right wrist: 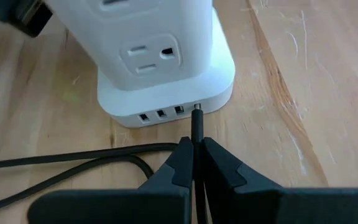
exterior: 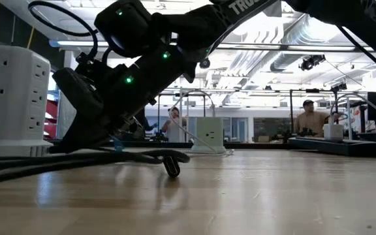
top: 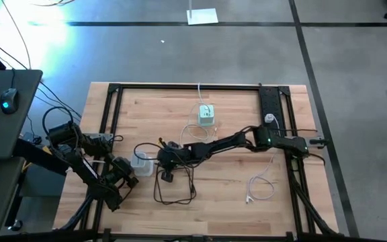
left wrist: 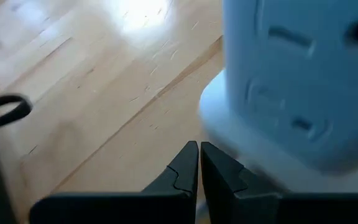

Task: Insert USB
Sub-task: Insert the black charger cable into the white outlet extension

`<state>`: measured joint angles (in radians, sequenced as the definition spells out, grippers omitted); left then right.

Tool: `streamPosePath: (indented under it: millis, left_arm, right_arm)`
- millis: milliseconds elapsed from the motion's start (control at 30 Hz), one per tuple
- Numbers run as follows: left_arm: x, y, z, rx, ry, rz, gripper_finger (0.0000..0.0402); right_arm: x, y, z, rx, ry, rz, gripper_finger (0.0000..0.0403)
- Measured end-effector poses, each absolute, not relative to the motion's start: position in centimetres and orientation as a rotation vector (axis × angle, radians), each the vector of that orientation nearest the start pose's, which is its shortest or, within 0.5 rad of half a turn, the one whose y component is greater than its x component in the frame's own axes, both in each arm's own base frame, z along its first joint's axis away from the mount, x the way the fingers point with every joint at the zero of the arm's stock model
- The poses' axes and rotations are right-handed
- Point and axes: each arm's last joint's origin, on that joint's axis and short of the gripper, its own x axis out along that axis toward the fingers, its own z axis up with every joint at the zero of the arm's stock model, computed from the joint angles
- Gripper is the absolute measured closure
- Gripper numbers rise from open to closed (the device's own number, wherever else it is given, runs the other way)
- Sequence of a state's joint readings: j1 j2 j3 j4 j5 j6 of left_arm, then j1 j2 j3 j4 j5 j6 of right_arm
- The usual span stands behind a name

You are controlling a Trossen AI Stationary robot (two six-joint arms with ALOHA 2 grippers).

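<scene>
Right gripper [right wrist: 197, 157] clenched on the black USB cable [right wrist: 197, 127] — its plug tip just ahead of the jaws, touching the white power tower [right wrist: 166, 68] base beside the USB ports [right wrist: 161, 114]. Left gripper [left wrist: 199, 163] pinched shut on nothing — tower just beside it.

Power tower [top: 142, 163]: I saw it standing on the table [top: 281, 208], left of centre, between my two grippers.
Left gripper [left wrist: 199, 163]: just beside the tower, on its left.
Right gripper [right wrist: 194, 155]: just to the tower's right, pinching the USB plug [right wrist: 197, 121].
USB plug: its tip was at the tower's base, beside the port row [right wrist: 161, 114].
Second tower [top: 207, 115]: farther back, well apart.
Loose cable [top: 261, 187]: right of centre.
</scene>
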<state>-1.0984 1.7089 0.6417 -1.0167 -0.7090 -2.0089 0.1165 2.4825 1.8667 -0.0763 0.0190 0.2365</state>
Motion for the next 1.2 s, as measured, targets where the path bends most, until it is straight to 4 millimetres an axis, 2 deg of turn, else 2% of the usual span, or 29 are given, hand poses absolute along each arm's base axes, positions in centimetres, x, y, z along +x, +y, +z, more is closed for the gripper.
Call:
streamPosePath:
  millis: [233, 433, 800, 900, 1033, 1200]
  left_arm:
    - [10.1, -14.6, 9.1, -0.136, 0.732, 0.818, 0.0401]
    - [9.9, -14.4, 8.8, -0.169, 0.718, 0.816, 0.0401]
    - [9.9, -14.5, 8.7, -0.173, 0.721, 0.81, 0.0401]
    - [9.8, -14.5, 8.8, -0.169, 0.742, 0.821, 0.0401]
    - [9.5, -14.9, 9.6, -0.151, 0.808, 0.879, 0.0401]
    - [9.2, -15.9, 11.6, -0.131, 0.898, 0.94, 0.0401]
  right_arm:
    - [53.5, 6.3, 11.1, 0.163, 0.682, 0.027, 0.0403]
    - [53.7, 6.4, 9.3, 0.192, 0.688, 0.032, 0.0403]
    - [53.8, 6.6, 9.6, 0.173, 0.679, 0.02, 0.0397]
    - [54.0, 6.6, 10.0, 0.169, 0.664, 0.027, 0.0369]
    - [53.7, 6.7, 10.8, 0.137, 0.68, 0.053, 0.0299]
    - [52.8, 6.7, 14.6, 0.063, 0.702, 0.088, 0.0225]
